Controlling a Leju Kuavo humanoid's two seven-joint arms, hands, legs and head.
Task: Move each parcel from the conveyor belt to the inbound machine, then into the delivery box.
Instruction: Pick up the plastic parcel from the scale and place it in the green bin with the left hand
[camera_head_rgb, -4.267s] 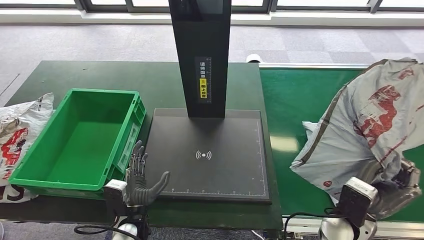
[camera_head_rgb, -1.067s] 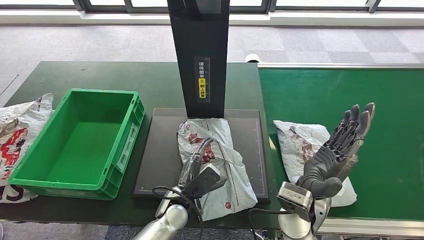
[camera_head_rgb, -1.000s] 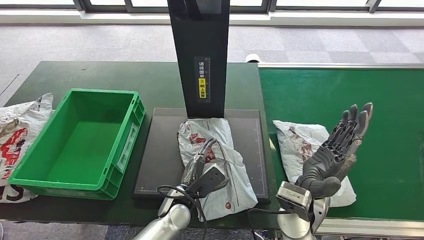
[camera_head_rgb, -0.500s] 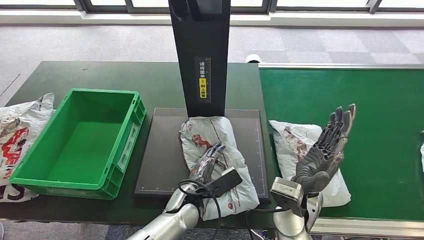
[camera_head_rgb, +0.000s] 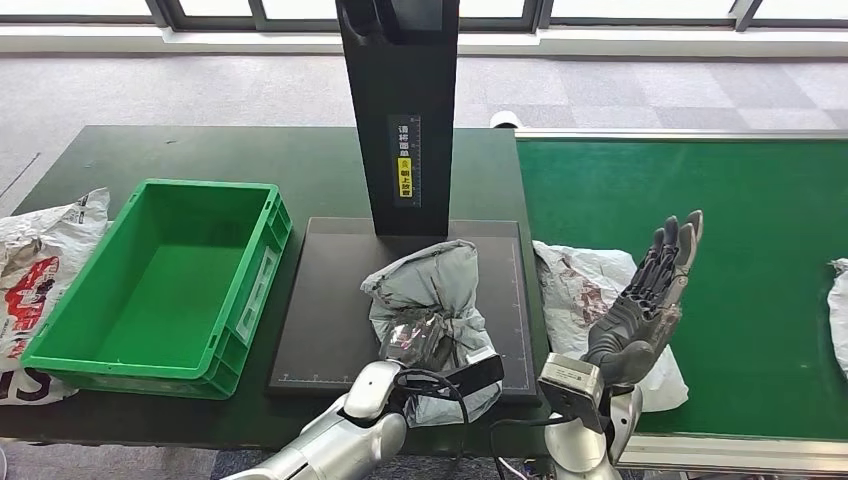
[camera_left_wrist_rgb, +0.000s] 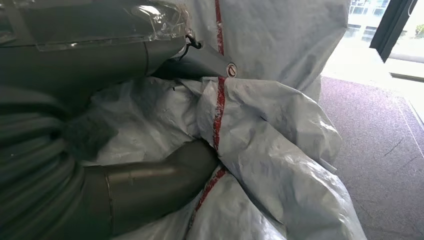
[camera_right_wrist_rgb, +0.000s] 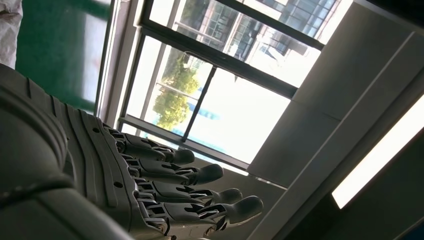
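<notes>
Since half a second ago the grey parcel (camera_head_rgb: 432, 300) has bunched up on the black scanner plate (camera_head_rgb: 330, 300) at lower centre of the head view, and a white parcel edge (camera_head_rgb: 838, 315) has come in at the right border.

By size: the dark green table (camera_head_rgb: 200, 155) fills the left half, and the green conveyor belt (camera_head_rgb: 760, 200) fills the right. A black scanner post (camera_head_rgb: 402, 110) rises at top centre. An open green delivery box (camera_head_rgb: 150, 290) sits at left, with a white and red bag (camera_head_rgb: 35, 260) against the left edge. A second parcel (camera_head_rgb: 590, 295) lies on the belt just right of the plate.

The left hand (camera_head_rgb: 420, 340) grips the grey parcel, its fingers buried in the plastic; the left wrist view shows the thumb (camera_left_wrist_rgb: 150, 185) pressed into the folds. The right hand (camera_head_rgb: 645, 305) is raised above the second parcel, fingers straight and apart, holding nothing.
</notes>
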